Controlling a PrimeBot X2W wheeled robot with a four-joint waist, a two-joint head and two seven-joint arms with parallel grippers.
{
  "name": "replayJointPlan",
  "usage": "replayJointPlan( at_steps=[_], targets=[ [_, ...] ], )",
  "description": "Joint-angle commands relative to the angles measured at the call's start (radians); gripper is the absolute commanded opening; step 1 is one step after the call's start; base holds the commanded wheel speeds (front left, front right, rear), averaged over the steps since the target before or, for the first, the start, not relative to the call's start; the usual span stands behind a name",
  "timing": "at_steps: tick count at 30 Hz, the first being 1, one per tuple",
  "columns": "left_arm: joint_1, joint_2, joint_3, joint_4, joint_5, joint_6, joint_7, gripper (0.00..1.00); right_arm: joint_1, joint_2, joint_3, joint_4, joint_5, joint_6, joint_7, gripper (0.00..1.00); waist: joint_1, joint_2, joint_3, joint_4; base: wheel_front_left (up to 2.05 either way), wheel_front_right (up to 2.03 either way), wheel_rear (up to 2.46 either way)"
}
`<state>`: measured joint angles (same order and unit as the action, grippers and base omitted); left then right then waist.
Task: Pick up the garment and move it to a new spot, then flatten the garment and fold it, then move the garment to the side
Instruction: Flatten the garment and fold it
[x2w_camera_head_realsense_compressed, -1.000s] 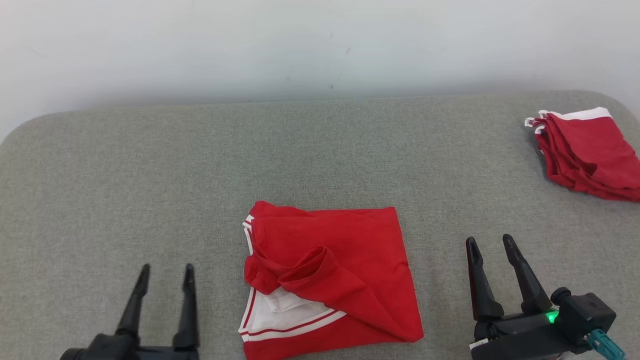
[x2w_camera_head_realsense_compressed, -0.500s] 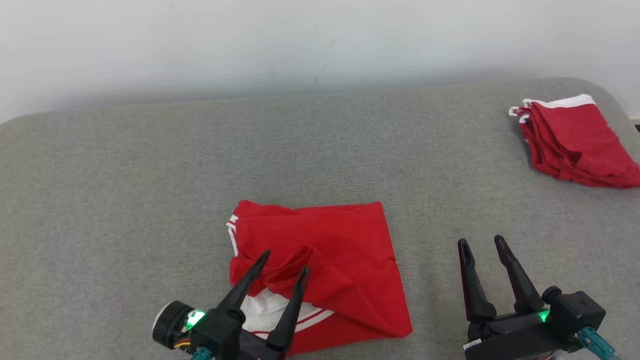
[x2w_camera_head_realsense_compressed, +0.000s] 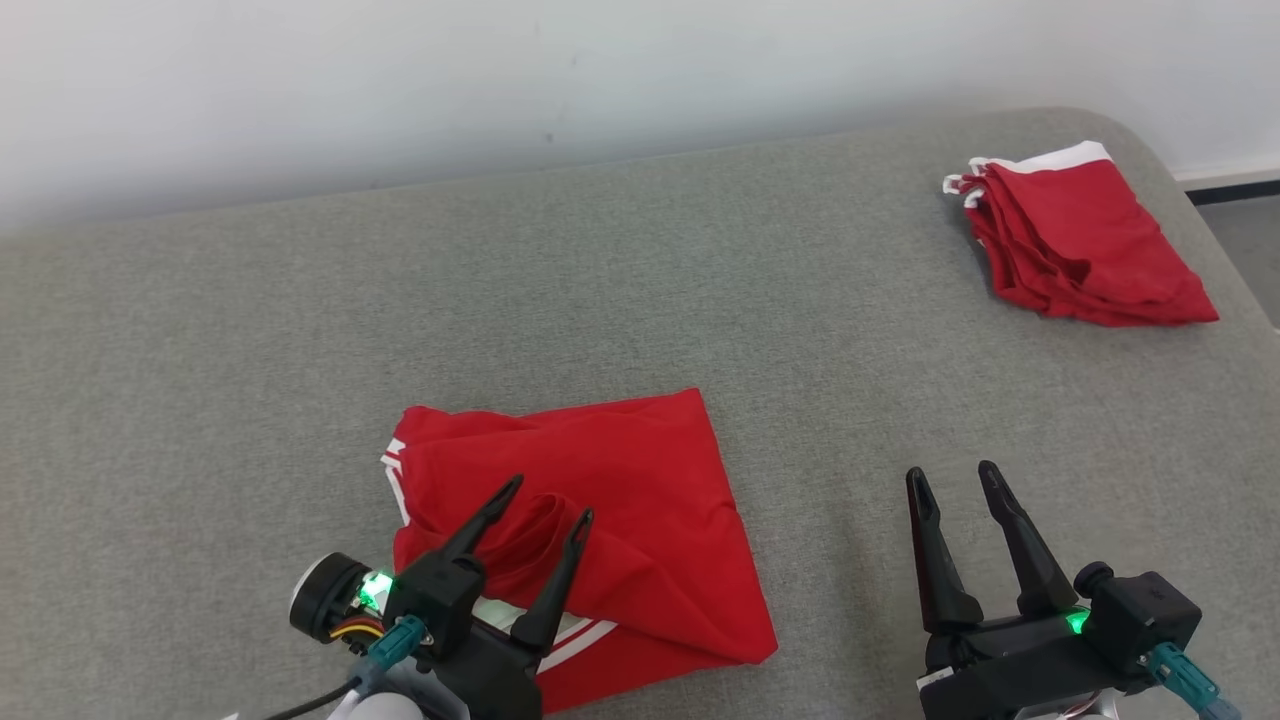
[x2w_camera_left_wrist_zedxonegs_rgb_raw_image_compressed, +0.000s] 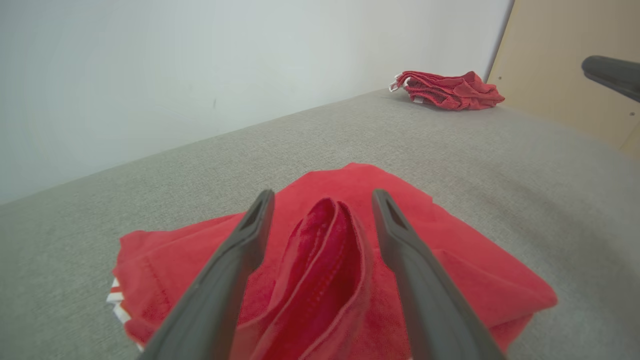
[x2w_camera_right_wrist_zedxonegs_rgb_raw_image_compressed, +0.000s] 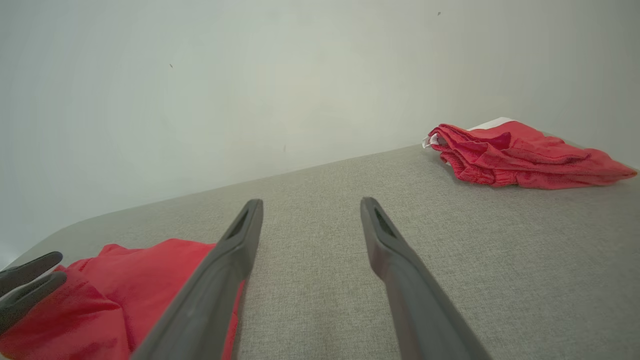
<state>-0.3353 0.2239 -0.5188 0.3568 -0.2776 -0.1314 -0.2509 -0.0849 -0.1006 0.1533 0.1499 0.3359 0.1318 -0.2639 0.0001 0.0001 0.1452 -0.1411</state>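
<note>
The garment (x2w_camera_head_realsense_compressed: 610, 500) is red with white stripes and lies folded on the grey surface, near the front centre of the head view. My left gripper (x2w_camera_head_realsense_compressed: 550, 500) hovers open over its near left part, fingers either side of a raised red fold (x2w_camera_left_wrist_zedxonegs_rgb_raw_image_compressed: 325, 250). The garment (x2w_camera_left_wrist_zedxonegs_rgb_raw_image_compressed: 450, 260) spreads under that gripper (x2w_camera_left_wrist_zedxonegs_rgb_raw_image_compressed: 322, 195) in the left wrist view. My right gripper (x2w_camera_head_realsense_compressed: 950, 475) stands open over bare surface to the garment's right, nothing between its fingers. In the right wrist view that gripper (x2w_camera_right_wrist_zedxonegs_rgb_raw_image_compressed: 310, 202) points across the surface, with the garment (x2w_camera_right_wrist_zedxonegs_rgb_raw_image_compressed: 125, 280) at lower left.
A pile of folded red garments (x2w_camera_head_realsense_compressed: 1080, 240) lies at the far right corner of the grey padded surface (x2w_camera_head_realsense_compressed: 300, 330); the same pile (x2w_camera_left_wrist_zedxonegs_rgb_raw_image_compressed: 447, 90) (x2w_camera_right_wrist_zedxonegs_rgb_raw_image_compressed: 520, 155) is seen from both wrists. A pale wall runs behind. The surface's right edge drops off near the pile.
My left gripper moved from bare surface at the left onto the garment's near left part. The head camera turned, shifting the whole picture left. The right gripper moved slightly farther to the right of the garment.
</note>
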Motion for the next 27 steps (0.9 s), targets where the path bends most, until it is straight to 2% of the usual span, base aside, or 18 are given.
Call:
replayJointPlan(
  at_steps=[1, 2, 3, 4, 5, 12, 23, 24, 25, 26, 27],
  targets=[
    [-0.014, 0.004, -0.007, 0.013, -0.007, 0.002, 0.003, 1.0, -0.011, 0.004, -0.002, 0.001, 0.008, -0.003, 0.0, 1.0, -0.0001, -0.0001, 0.01, -0.017, 0.0, 0.0, 0.0],
    [-0.022, 0.007, -0.007, 0.025, -0.012, 0.002, 0.006, 1.0, -0.012, 0.005, -0.004, 0.0, 0.008, -0.003, 0.0, 1.0, -0.0001, -0.0001, 0.012, -0.021, 0.0, 0.0, 0.0],
    [-0.029, 0.01, -0.007, 0.04, -0.016, 0.002, 0.011, 0.73, -0.012, 0.006, -0.006, -0.001, 0.008, -0.003, 0.0, 1.0, -0.0001, -0.0001, 0.012, -0.023, 0.0, 0.0, 0.0],
    [-0.035, 0.011, -0.011, 0.051, -0.022, 0.002, 0.015, 0.26, -0.011, 0.007, -0.007, -0.001, 0.007, -0.003, 0.0, 1.0, -0.0001, -0.0001, 0.013, -0.025, 0.0, 0.0, 0.0],
    [-0.041, 0.013, -0.013, 0.06, -0.023, 0.002, 0.018, 0.0, -0.01, 0.008, -0.009, -0.002, 0.006, -0.003, 0.0, 1.0, -0.0001, -0.0001, 0.013, -0.026, 0.0, 0.0, 0.0],
    [-0.045, 0.018, -0.027, 0.04, -0.041, 0.002, 0.003, 0.0, 0.005, 0.01, -0.024, -0.009, -0.003, -0.003, 0.0, 1.0, -0.0001, -0.0001, 0.0, -0.001, 0.0, 0.0, 0.0],
    [0.11, 0.048, -0.027, -0.137, -0.065, 0.021, -0.01, 0.0, 0.021, -0.005, -0.029, -0.008, -0.003, -0.003, 0.0, 1.0, -0.0001, -0.0001, -0.016, 0.089, 0.0, 0.0, 0.0],
    [0.125, 0.051, -0.024, -0.143, -0.068, 0.025, -0.011, 0.15, 0.021, -0.006, -0.028, -0.007, -0.002, -0.003, 0.0, 1.0, -0.0001, -0.0001, -0.016, 0.094, 0.0, 0.0, 0.0],
    [0.137, 0.056, -0.022, -0.149, -0.066, 0.027, -0.012, 0.47, 0.022, -0.008, -0.029, -0.006, -0.001, -0.003, 0.0, 1.0, -0.0001, -0.0001, -0.016, 0.099, 0.0, 0.0, 0.0],
    [0.148, 0.057, -0.018, -0.155, -0.065, 0.032, -0.012, 0.95, 0.022, -0.009, -0.026, -0.005, -0.001, -0.003, 0.0, 1.0, -0.0001, -0.0001, -0.017, 0.103, 0.0, 0.0, 0.0],
    [0.158, 0.054, -0.013, -0.16, -0.071, 0.036, -0.013, 1.0, 0.022, -0.01, -0.026, -0.004, 0.0, -0.003, 0.0, 1.0, -0.0001, -0.0001, -0.018, 0.105, 0.0, 0.0, 0.0]
  ],
)
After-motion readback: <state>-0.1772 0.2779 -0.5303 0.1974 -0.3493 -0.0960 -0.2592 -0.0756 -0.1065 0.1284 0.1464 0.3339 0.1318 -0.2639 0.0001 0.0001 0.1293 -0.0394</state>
